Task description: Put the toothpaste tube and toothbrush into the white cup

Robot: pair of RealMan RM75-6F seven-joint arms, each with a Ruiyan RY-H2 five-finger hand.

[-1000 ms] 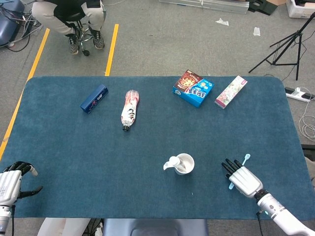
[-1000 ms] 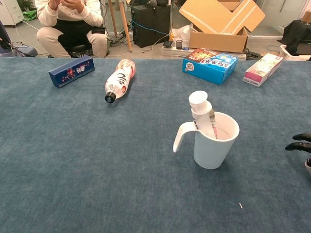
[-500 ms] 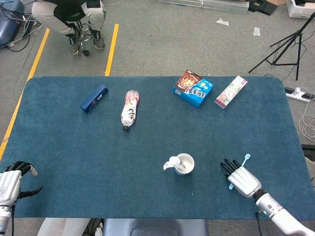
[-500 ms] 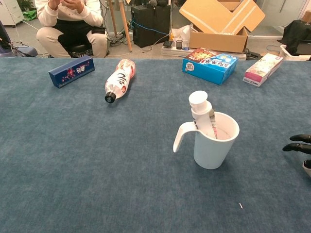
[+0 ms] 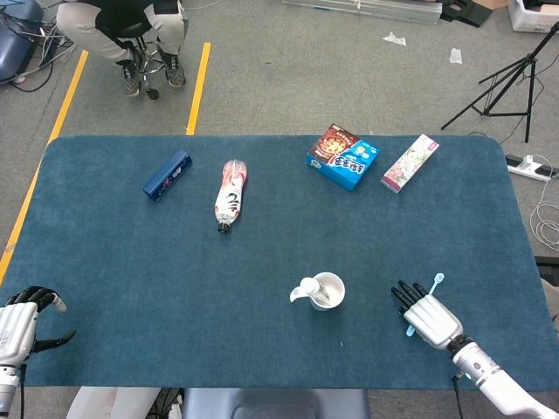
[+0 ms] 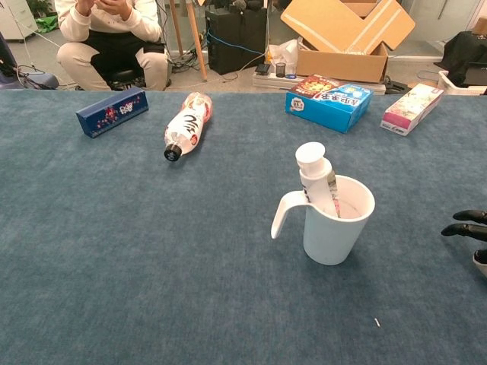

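The white cup (image 5: pixel 327 291) (image 6: pixel 337 222) stands upright on the blue table mat, handle to the left. Inside it, the toothpaste tube (image 6: pixel 316 178) leans cap-up against the rim. To the cup's right, a light-blue toothbrush (image 5: pixel 436 282) lies on the mat. My right hand (image 5: pixel 430 315) lies flat over its middle with fingers stretched out, and only the brush's two ends show. No grip on it is visible. In the chest view only that hand's dark fingertips (image 6: pixel 461 227) reach in at the right edge. My left hand (image 5: pixel 19 324) hovers at the front left corner, holding nothing, thumb apart.
At the back of the mat lie a dark blue box (image 5: pixel 167 175), a plastic bottle (image 5: pixel 230 195) on its side, a blue snack box (image 5: pixel 343 157) and a pink-white carton (image 5: pixel 410 162). A seated person (image 6: pixel 111 33) is beyond the far edge.
My right hand has barely moved over the toothbrush, which has stayed put. The cup, the tube and my left hand have not moved.
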